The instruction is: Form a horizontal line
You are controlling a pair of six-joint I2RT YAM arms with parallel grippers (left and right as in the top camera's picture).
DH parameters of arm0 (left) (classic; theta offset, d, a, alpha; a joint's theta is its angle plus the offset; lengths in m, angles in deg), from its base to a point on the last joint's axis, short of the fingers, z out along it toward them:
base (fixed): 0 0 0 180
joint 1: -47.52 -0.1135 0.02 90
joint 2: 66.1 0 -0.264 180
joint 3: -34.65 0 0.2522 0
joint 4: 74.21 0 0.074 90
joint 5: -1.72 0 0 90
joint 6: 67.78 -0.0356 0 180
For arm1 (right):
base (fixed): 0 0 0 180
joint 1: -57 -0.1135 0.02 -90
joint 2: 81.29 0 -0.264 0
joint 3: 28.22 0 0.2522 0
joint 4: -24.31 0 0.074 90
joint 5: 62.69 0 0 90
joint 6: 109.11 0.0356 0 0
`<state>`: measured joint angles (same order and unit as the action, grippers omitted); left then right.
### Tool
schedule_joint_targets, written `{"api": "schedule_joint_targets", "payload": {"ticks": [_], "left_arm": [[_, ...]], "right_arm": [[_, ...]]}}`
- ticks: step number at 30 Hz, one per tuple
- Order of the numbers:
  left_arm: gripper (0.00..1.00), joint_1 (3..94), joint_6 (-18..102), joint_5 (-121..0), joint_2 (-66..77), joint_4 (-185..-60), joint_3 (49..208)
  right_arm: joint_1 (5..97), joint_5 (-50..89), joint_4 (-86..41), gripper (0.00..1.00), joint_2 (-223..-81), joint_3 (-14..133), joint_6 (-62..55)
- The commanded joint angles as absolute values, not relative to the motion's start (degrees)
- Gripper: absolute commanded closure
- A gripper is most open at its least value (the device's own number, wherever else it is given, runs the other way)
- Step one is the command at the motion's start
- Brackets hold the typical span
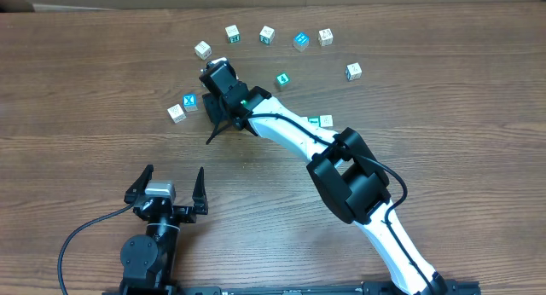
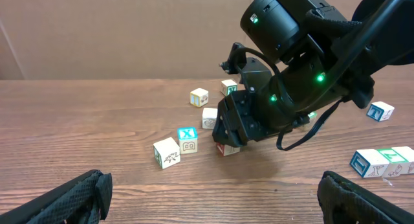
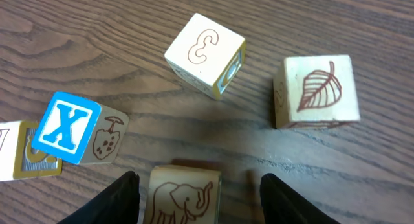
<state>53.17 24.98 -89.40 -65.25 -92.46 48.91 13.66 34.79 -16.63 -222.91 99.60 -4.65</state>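
Note:
The horizontal line [image 2: 383, 162] is a short row of touching cubes at the right edge of the left wrist view, one with a green face. In the overhead view the horizontal line [image 1: 322, 121] is partly hidden behind the right arm. My right gripper [image 3: 198, 180] is open and straddles an elephant cube [image 3: 181, 197] on the table. Its left finger is close to the cube, and its right finger stands well off with bare wood between. My left gripper [image 1: 174, 172] rests open and empty near the front edge.
Close to the right gripper lie a blue X cube [image 3: 66, 127], a cube marked 3 [image 3: 204, 52] and a leaf cube [image 3: 320, 91]. Several loose cubes [image 1: 267, 34] form an arc along the back of the table. The right arm [image 1: 299, 137] crosses the middle.

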Motion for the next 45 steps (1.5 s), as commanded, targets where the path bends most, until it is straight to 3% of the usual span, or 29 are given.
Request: {"api": "schedule_joint_targets", "payload": {"ticks": [1,10,26,39,45], "left_arm": [[0.0,53.46,23.89,-89.75,-65.78,-92.29,48.69],[0.0,53.46,23.89,-89.75,-65.78,-92.29,48.71],[0.01,53.46,23.89,-89.75,-65.78,-92.29,48.69],[0.01,53.46,23.89,-89.75,-65.78,-92.29,48.71],[0.0,53.46,23.89,-89.75,-65.78,-92.29,48.71]], "right_arm": [[13.51,35.23,-15.62,0.42,-225.3,100.25,-5.96],[13.29,35.25,-14.79,0.48,-225.95,100.38,-5.9],[12.62,35.23,-14.38,0.48,-223.13,100.38,-5.9],[12.2,37.35,-15.36,0.61,-220.82,100.38,-5.9],[12.2,39.1,-16.02,0.61,-220.14,100.38,-5.9]]}}
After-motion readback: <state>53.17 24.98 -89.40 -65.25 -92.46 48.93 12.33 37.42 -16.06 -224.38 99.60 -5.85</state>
